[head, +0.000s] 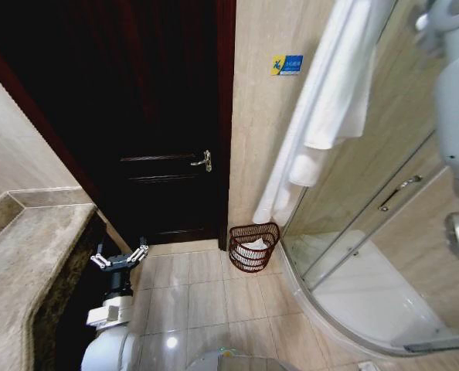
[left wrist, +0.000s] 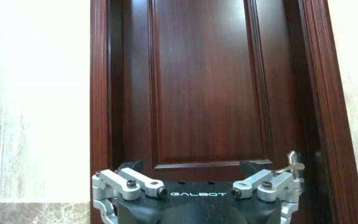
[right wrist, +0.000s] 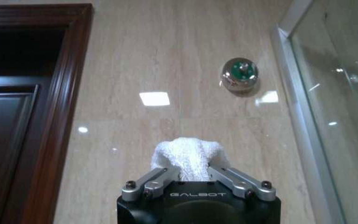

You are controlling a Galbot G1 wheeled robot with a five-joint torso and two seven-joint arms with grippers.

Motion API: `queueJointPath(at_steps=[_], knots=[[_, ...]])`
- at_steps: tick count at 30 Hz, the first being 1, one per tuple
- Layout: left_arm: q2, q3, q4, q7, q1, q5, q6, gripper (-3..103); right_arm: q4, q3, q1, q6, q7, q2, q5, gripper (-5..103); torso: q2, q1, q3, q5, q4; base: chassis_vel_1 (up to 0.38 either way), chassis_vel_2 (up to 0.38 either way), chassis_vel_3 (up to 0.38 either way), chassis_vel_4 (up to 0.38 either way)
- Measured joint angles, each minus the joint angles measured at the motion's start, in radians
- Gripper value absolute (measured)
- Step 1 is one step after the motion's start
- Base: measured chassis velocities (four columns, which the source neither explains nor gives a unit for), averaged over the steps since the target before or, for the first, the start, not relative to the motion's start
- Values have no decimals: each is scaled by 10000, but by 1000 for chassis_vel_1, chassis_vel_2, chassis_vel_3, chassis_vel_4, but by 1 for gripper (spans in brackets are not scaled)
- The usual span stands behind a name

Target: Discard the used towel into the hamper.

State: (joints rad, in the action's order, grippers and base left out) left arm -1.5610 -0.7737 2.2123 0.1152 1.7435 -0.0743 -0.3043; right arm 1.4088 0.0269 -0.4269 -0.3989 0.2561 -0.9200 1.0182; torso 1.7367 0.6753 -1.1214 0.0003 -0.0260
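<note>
Your right gripper (right wrist: pixel 190 173) pinches the white towel (right wrist: pixel 188 156) before the beige wall; your left gripper (head: pixel 120 257) hangs open, empty, beside the counter (head: pixel 25 255). Across bare floor tiles (head: pixel 206 297), the hamper (head: pixel 253 246) stands between door (head: pixel 148 116) and shower glass (head: pixel 384 178).

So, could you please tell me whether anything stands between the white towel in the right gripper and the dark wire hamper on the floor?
Nothing visible does. The right gripper holds the white terry towel up by the beige tiled wall; the small round reddish-brown wire hamper stands open-topped by the glass shower enclosure.
</note>
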Motion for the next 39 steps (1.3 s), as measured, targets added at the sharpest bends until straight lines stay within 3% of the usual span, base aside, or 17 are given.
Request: queueJointPath(at_steps=[7, 15, 23, 28, 39], knots=[[16, 33, -140, -9, -106, -1, -1, 100, 265, -85, 89, -83, -1, 12, -57, 4, 2, -4, 4, -10, 3, 0, 0, 0, 0], [-14, 72, -140, -29, -99, 39, -25, 100, 587, -210, 1260, 116, 51, -131, -327, 4, 1, 0, 1, -4, -1, 0, 0, 0, 0], [-75, 76, -128, -28, -46, 99, -137, 100, 892, -840, 2670, 362, -382, 375, -828, 4, 1, -2, 2, 2, 4, 0, 0, 0, 0], [-164, 210, -129, -29, -106, 292, -137, 100, 620, -968, 2764, 573, -640, 509, -1027, 4, 1, -2, 2, -6, 4, 0, 0, 0, 0], [-334, 249, -6, -33, -11, 476, -137, 100, 1186, -1035, 3468, 761, -604, 61, -1073, 4, 1, -1, 2, -3, 0, 0, 0, 0, 0]])
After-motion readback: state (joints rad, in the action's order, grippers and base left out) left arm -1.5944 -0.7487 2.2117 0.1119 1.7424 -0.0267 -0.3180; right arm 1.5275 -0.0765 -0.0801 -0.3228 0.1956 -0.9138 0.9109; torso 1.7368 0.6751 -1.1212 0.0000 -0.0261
